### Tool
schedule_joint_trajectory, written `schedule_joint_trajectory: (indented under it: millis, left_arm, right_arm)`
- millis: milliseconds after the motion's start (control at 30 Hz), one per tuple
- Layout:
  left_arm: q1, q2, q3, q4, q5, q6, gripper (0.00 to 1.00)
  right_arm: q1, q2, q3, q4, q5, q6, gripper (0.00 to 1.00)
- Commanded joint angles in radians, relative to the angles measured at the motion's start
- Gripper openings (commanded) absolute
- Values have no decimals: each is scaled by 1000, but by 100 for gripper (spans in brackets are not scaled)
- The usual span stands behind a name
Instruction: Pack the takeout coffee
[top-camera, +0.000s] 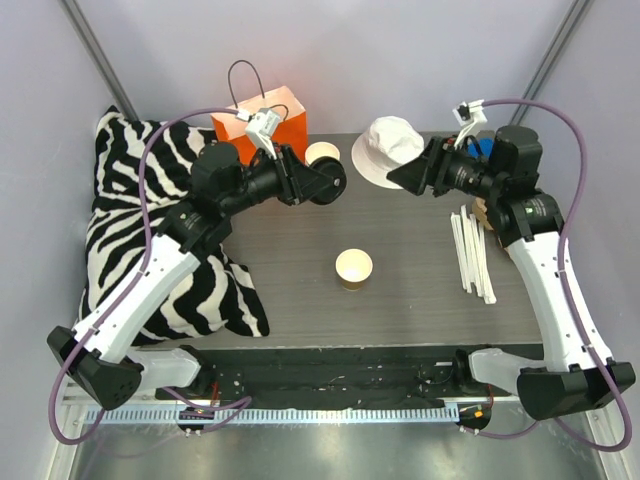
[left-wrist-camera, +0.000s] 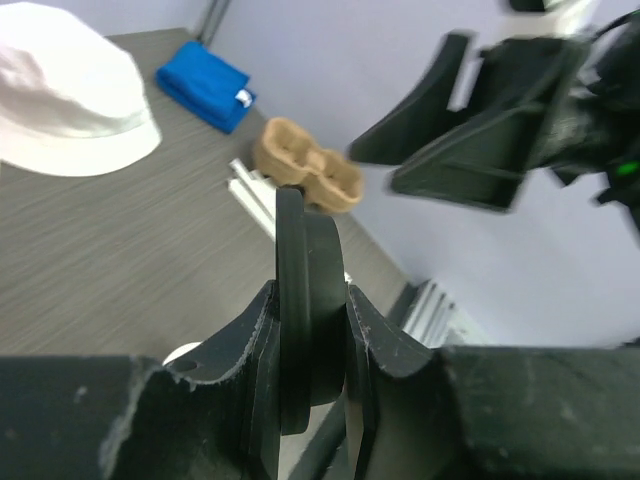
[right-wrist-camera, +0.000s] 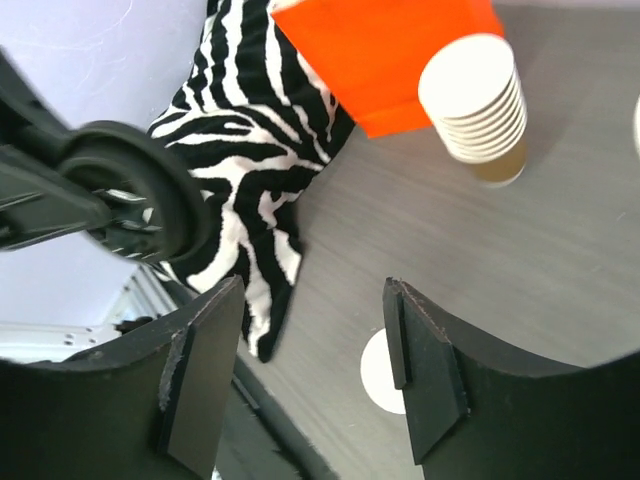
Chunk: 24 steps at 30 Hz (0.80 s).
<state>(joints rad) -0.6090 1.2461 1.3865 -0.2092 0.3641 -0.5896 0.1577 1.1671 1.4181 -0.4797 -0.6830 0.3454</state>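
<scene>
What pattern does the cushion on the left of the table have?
Black-and-white zebra stripes; the cushion shows best in the top external view.

The black lid (left-wrist-camera: 300, 240) is partly buried between the fingers of the left gripper (left-wrist-camera: 310, 292); the paper cup (right-wrist-camera: 375, 372) at bottom centre sits half behind a finger (right-wrist-camera: 425, 370).

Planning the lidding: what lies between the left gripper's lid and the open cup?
Only bare table between lid and cup, seen in the top external view.
</scene>
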Motion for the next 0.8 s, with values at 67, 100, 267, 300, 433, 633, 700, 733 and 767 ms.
schedule_joint_trajectory:
  millis: [67,100,267,300,433,633,700,733,767]
  left_arm:
    - [0,9,32,123,55,-131,0]
    - [-1,13,34,120,52,-131,0]
    - [0,21,13,113,41,-136,0]
    - [-1,22,8,114,39,-134,0]
    - [0,22,5,110,26,-127,0]
    - [-1,35,-1,110,21,-133,0]
    - [-1,38,-7,110,19,-134,0]
    - [-1,39,-9,110,19,-133,0]
    - [-1,39,-12,106,18,-130,0]
  right_arm:
    - [109,14,2,124,111,132,61]
    - [123,22,10,124,121,133,59]
    - [206,42,27,130,175,141,55]
    - [215,43,27,130,192,142,54]
    - [246,48,25,144,224,152,50]
    - [272,82,35,158,237,162,47]
    - [281,89,36,159,238,167,45]
    - [282,91,38,159,240,167,45]
    - [286,92,39,159,241,165,44]
